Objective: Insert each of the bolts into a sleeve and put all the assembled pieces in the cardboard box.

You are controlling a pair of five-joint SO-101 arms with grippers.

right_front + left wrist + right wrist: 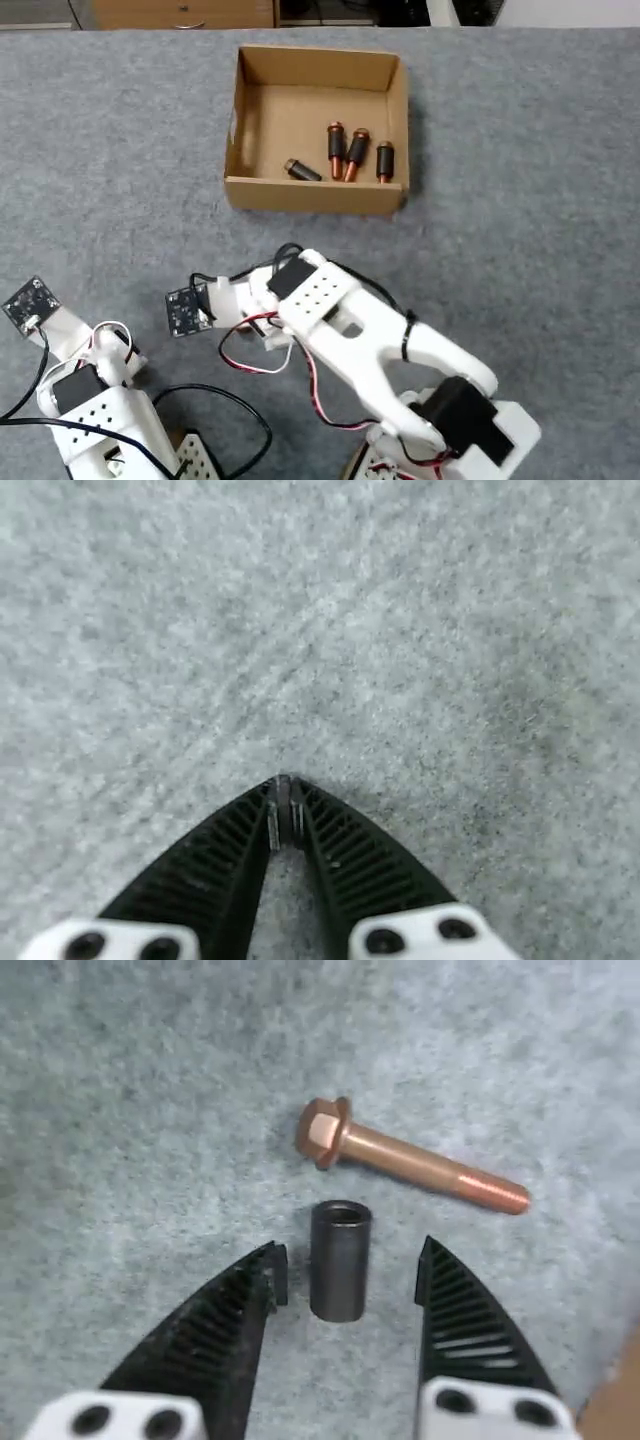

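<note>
My right gripper (351,1258) is open low over the grey carpet, with a dark sleeve (340,1260) lying loose between its fingers. Just beyond the sleeve lies a copper bolt (410,1158) with a hex flange head. My left gripper (284,810) is shut on nothing, tips together over bare carpet. The cardboard box (315,195) stands at the far middle of the table. In it lie three copper bolts in dark sleeves (357,153) and one short dark piece (301,170). The right arm (330,310) is near the table's middle, the left arm (90,390) at the near left.
Grey carpet covers the table (540,200). Red, white and black cables (250,355) loop beside the right arm. Wooden furniture (180,12) runs along the far edge.
</note>
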